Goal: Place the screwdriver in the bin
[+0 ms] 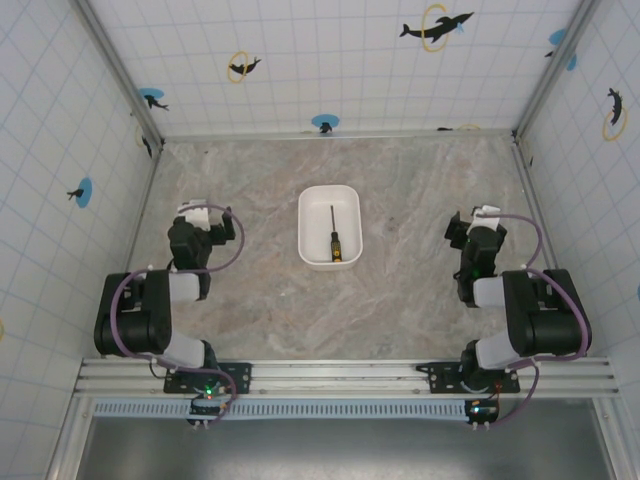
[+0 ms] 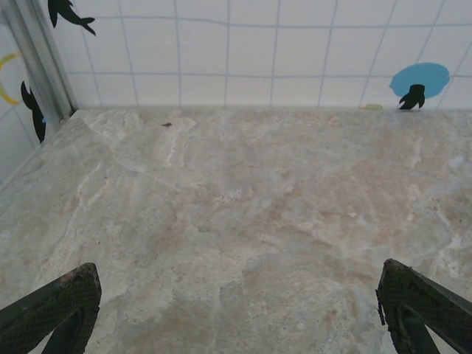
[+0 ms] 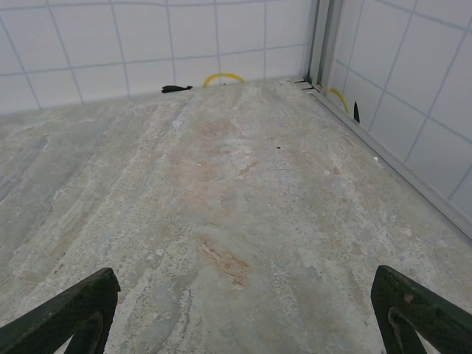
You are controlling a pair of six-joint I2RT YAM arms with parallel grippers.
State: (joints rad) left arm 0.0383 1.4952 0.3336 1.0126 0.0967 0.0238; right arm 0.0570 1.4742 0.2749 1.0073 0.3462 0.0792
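The white bin (image 1: 312, 203) stands in the middle of the table. Inside it lies the screwdriver (image 1: 335, 238), thin dark shaft toward the back wall, yellow-and-black handle toward the arms. My left gripper (image 1: 205, 218) is moving, well to the bin's left, folded back near its base. In the left wrist view its dark fingertips (image 2: 51, 310) stand wide apart over bare stone, the gripper (image 2: 240, 324) open and empty. My right gripper (image 1: 476, 222) sits far to the bin's right. Its fingertips (image 3: 424, 313) are spread wide too, the gripper (image 3: 243, 317) open with nothing between them.
Tiled walls with dolphin stickers (image 1: 436, 27) enclose the marbled tabletop (image 1: 400, 300) on three sides. Metal corner posts (image 1: 115, 62) rise at the back corners. An aluminium rail (image 1: 340, 378) carries both arm bases along the near edge.
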